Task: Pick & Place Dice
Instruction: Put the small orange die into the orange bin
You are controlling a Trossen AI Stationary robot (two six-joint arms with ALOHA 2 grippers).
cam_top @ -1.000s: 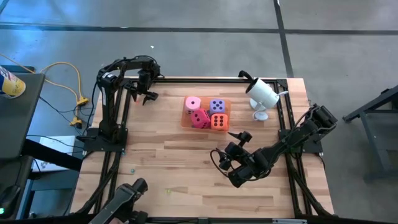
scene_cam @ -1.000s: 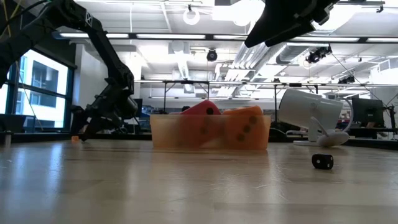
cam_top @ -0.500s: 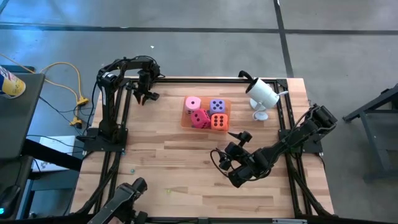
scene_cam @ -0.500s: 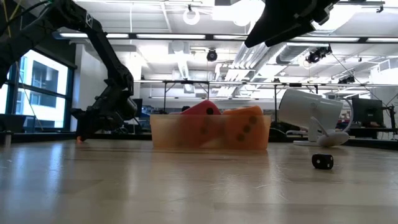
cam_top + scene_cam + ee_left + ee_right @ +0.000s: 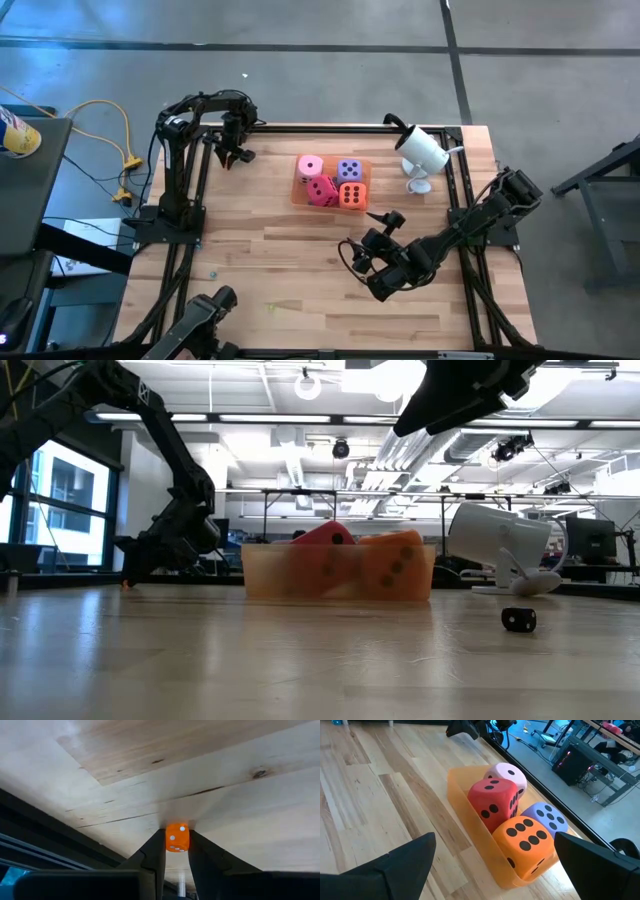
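Observation:
Four big soft dice sit in a translucent orange tray [image 5: 298, 196] at the table's middle far part: pink [image 5: 310, 166], lavender-purple [image 5: 349, 170], red [image 5: 322, 190] and orange [image 5: 351, 195]. They also show in the right wrist view, red [image 5: 492, 802] and orange [image 5: 525, 840] nearest. My left gripper [image 5: 232, 156] is at the far left corner, shut on a tiny orange die [image 5: 177, 837]. My right gripper [image 5: 368, 232] hangs open above the table, on the near side of the tray, touching nothing. My left gripper pinches the tiny orange die by two opposite faces [image 5: 168, 840], only at the free ends of its two fingers [image 5: 156, 851]. The fingers slant down toward the table top. The die sits at table level; whether it is lifted clear I cannot tell.
A white cylindrical device on a stand [image 5: 422, 152] stands at the far right corner. A small black die [image 5: 518, 620] lies on the wood on the tray's near side. Dark frame rails run along the table's edges, one close beside my left gripper [image 5: 45, 827].
My left gripper's fingers have drawn together at the far left corner, and the gripper has shifted slightly toward the left edge. The big dice, the tray and my right arm have stayed where they were.

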